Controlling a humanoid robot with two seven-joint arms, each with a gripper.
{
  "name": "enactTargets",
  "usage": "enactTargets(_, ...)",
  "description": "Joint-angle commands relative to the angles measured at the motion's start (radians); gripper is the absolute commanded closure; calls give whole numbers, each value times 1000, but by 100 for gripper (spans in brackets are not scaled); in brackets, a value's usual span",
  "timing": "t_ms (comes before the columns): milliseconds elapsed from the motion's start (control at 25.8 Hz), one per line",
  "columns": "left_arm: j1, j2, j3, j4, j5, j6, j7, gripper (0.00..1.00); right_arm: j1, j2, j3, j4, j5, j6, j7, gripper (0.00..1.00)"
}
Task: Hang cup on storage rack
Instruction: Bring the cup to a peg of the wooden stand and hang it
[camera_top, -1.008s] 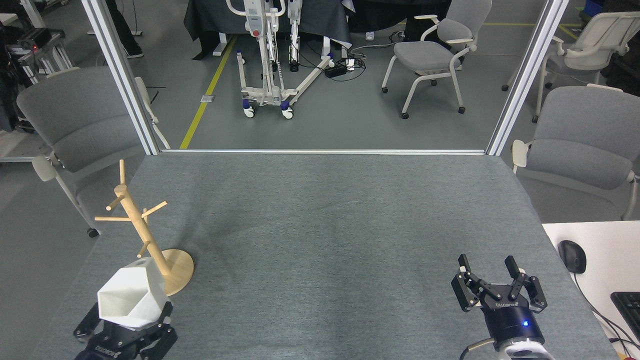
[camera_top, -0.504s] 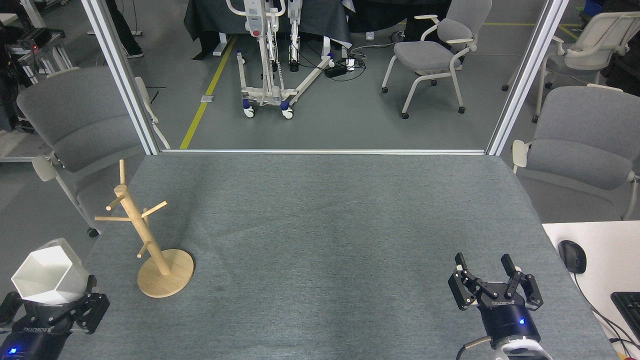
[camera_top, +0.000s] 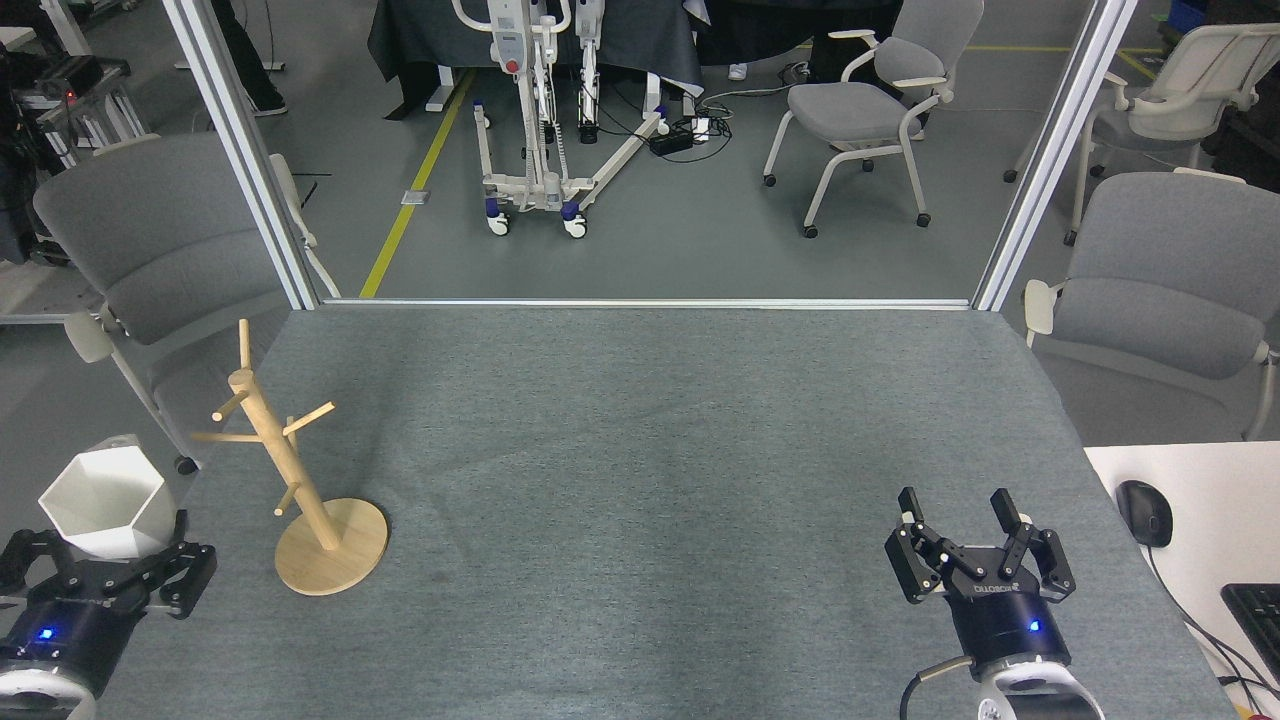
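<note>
Cup (camera_top: 105, 500): white, faceted, rim upward, clamped in our left gripper (camera_top: 100, 565) past the tabletop's (camera_top: 650, 450) left edge, near its front corner. The handle tab appears to face away from us, though only partly seen. Storage rack (camera_top: 300, 480): upright on the tabletop by that left edge, just beside the cup, pegs bare. Right gripper (camera_top: 958, 510): fingers spread wide, empty, over the front right corner.

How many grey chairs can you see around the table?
4. One chair off the table's far-left corner, one at its right edge, one on the floor behind, and one top right, partly cut off. More may be hidden.
</note>
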Motion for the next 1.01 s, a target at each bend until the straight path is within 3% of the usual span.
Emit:
enactTargets(0,-35,-2,-40,19,-42,43,-30,100,-3,-7,-5,13,-4,3,-1,1)
enactTargets(233,-91,1,-90,44,-48,98,-85,100,-29,-2,-2,19,-5,3,1,1)
enactTargets(969,-90,-3,-172,44,-158,106,-91,100,-52,-7,-5,28,-5,1,1,1)
